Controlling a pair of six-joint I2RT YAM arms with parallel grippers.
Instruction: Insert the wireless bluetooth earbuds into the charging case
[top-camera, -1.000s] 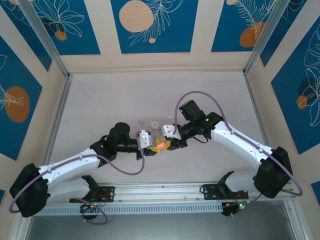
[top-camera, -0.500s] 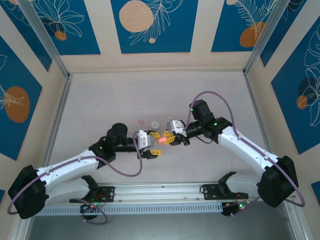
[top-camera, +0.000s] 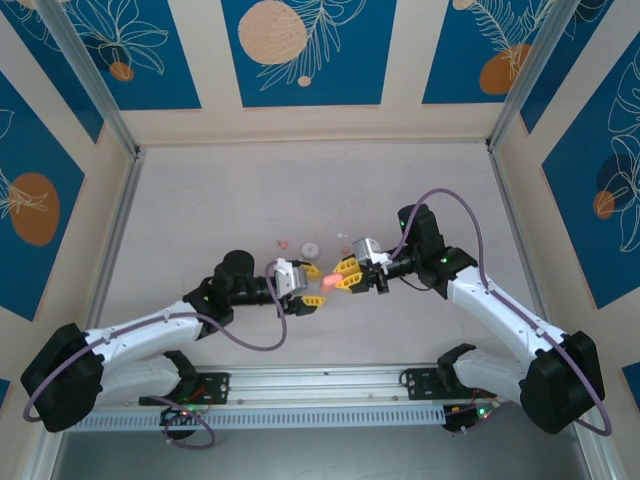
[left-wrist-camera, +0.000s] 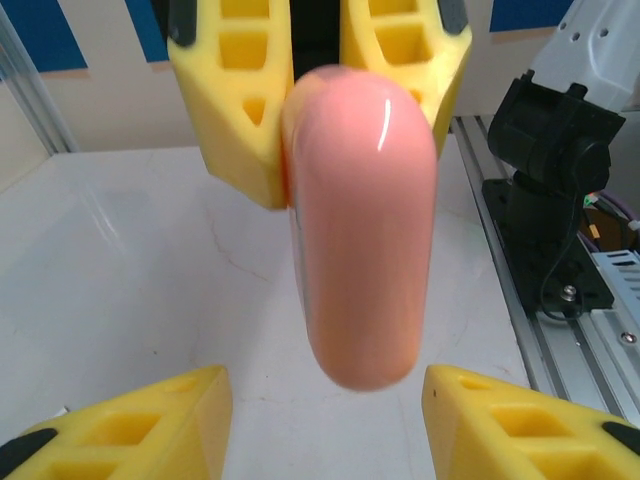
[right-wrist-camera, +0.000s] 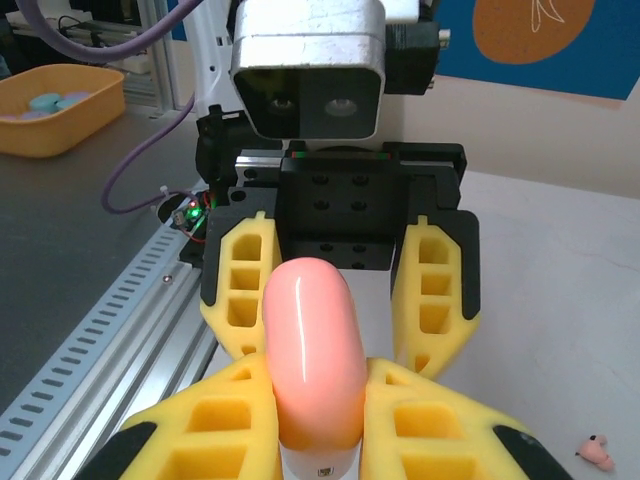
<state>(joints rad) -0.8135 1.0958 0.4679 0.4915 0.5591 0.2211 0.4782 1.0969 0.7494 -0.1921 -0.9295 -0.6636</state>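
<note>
Well, the right end effector (top-camera: 340, 279) pinched the pink case (top-camera: 328, 283), and the left end effector (top-camera: 310, 287) was open. The earbuds (right-wrist-camera: 597, 451) lay on the desk (top-camera: 200, 200), not in yet.

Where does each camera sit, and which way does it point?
Top external: above and behind, looking down on the table, left arm and right arm.
Left wrist: on the left arm, facing the pink case; open left fingers at the bottom.
Right wrist: on the right arm, facing the left arm; right fingers clamp the case.
Shared: both wrist views show the case.
</note>
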